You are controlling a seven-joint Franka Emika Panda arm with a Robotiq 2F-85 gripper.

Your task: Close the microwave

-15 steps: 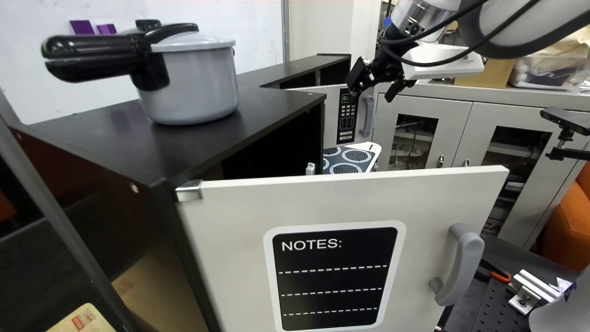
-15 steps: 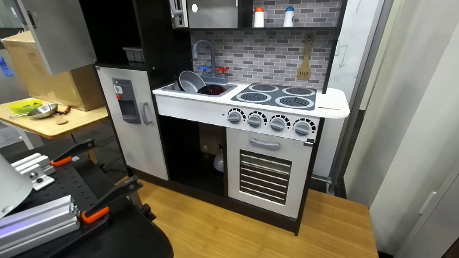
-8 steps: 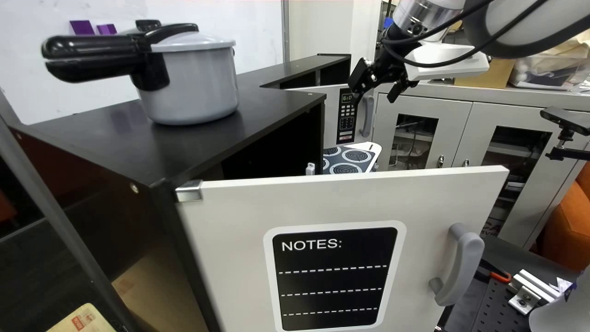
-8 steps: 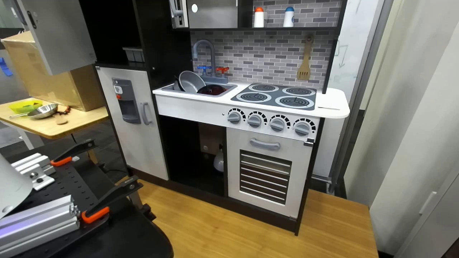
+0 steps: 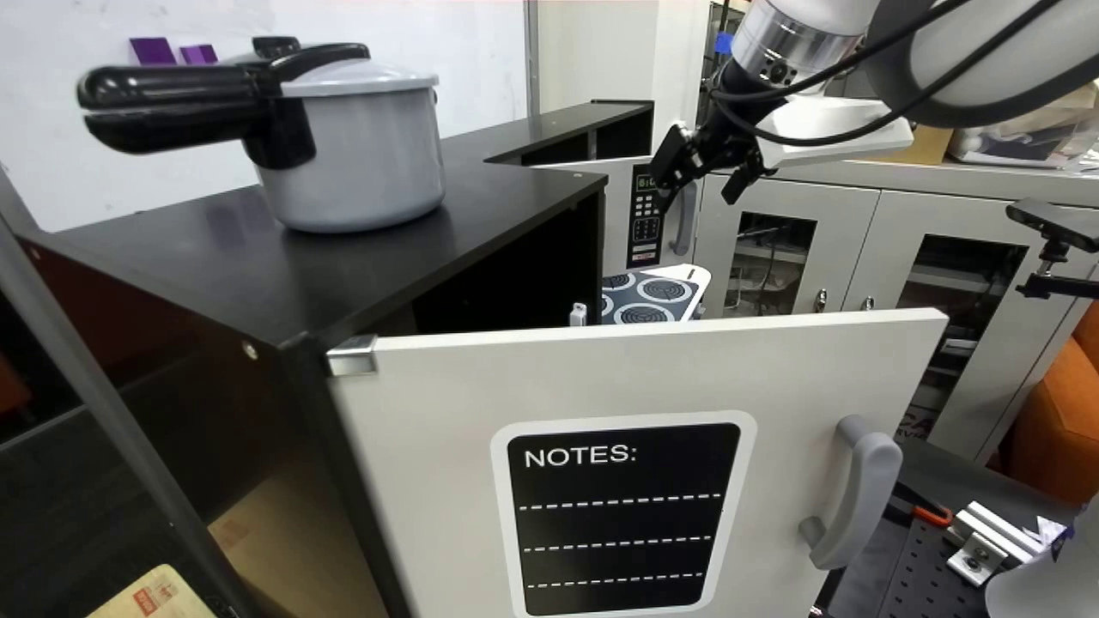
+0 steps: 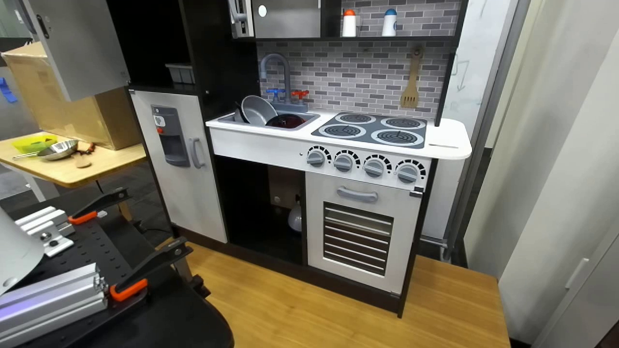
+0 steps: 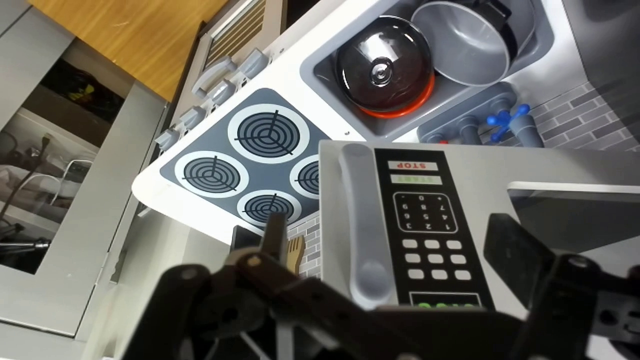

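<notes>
the microwave door (image 5: 620, 215) stands open, jutting from the play kitchen (image 6: 256, 145), higher than the stove top (image 7: 250, 170). in the wrist view the gripper (image 7: 390, 235) has its fingers (image 7: 517, 257) spread wide, with the door's gray handle (image 7: 367, 225) and black keypad (image 7: 430, 225) showing between them; whether the fingers touch the door, i cannot tell. a gray pot (image 7: 460, 47) leans in the sink (image 7: 440, 112).

In an exterior view, I observe a whiteboard (image 5: 481, 64) behind the kitchen unit (image 5: 506, 193), a gray cabinet (image 5: 844, 233) with paned doors, and orange furniture (image 5: 1052, 421) cropped at the right edge. In an exterior view, I register the unit on a wood-grain platform (image 6: 454, 299), a pale wall (image 6: 541, 145) at right, and a wooden table (image 6: 113, 162) above dark flooring (image 6: 152, 212).
</notes>
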